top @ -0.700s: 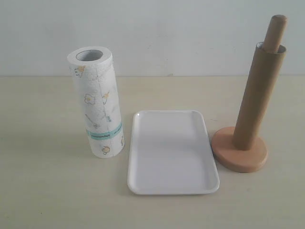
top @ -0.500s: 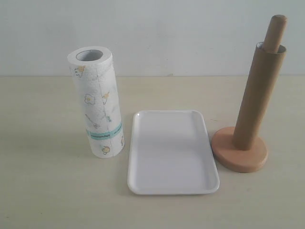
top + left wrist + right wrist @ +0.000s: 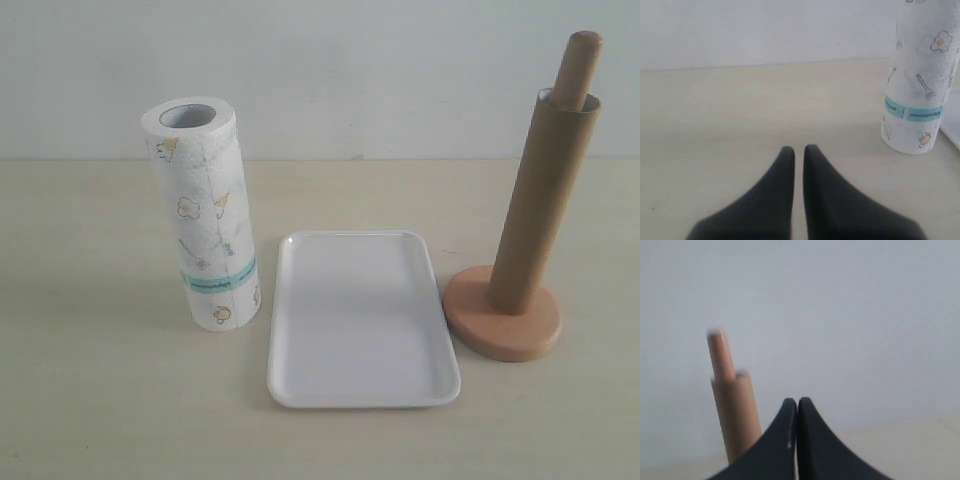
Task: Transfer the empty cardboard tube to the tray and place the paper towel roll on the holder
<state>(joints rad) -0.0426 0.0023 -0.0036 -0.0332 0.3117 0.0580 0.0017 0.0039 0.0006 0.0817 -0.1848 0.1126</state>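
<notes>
On the table (image 3: pixel 100 400), the tray (image 3: pixel 360 320) lies bare in the middle. The paper towel roll (image 3: pixel 205 220) stands upright just beside its left rim, and the holder (image 3: pixel 500 325) stands just beside its right rim. The cardboard tube (image 3: pixel 540 200) is sleeved over the holder's pole, whose rounded top pokes out above it.

Your first step looks to be freeing that tube. Open the right gripper (image 3: pixel 797 402) wide, grip the tube high up and lift straight along the pole so the base doesn't tip. Its fingers are pressed together on nothing, with the tube ahead of them, off to one side and apart. The left gripper (image 3: pixel 799 150) shows only a slit between its fingers and is empty, with the roll near but untouched.
</notes>
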